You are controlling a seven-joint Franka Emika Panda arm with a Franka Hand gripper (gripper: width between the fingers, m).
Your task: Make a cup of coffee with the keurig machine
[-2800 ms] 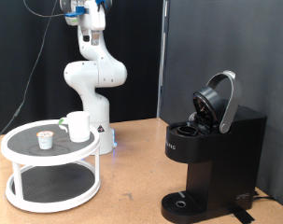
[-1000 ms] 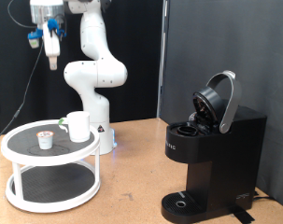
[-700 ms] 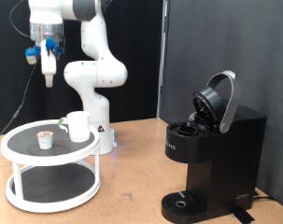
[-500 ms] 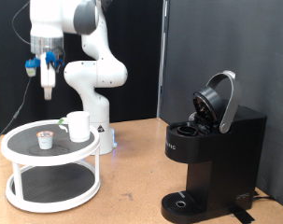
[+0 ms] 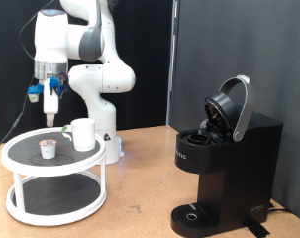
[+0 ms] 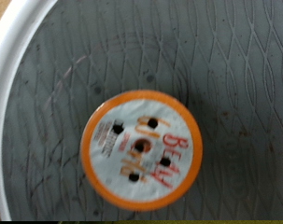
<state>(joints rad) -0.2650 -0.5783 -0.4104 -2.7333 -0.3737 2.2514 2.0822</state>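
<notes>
Two white things wait on the round two-tier stand (image 5: 16, 149) at the exterior view's left: a small pod (image 5: 49, 148) with an orange-rimmed printed lid, and just to its right the cup (image 5: 82, 134). Both look untouched, so the task seems barely begun: no pod is loaded, and no cup stands under the spout. The tool (image 5: 52, 112) hangs above the stand, clear of everything, roughly over the pod and a little to the left of the cup. It carries nothing; how far its fingers are parted I cannot tell, since the exterior view shows them only as a thin shape and the wrist view does not show them at all. The wrist view looks straight down on the pod (image 6: 141, 149), off-centre on the stand's dark mat. Well apart, at the exterior view's right on the wooden counter (image 5: 140, 198), stands the keurig machine (image 5: 225, 164), lid raised, drip base bare.
</notes>
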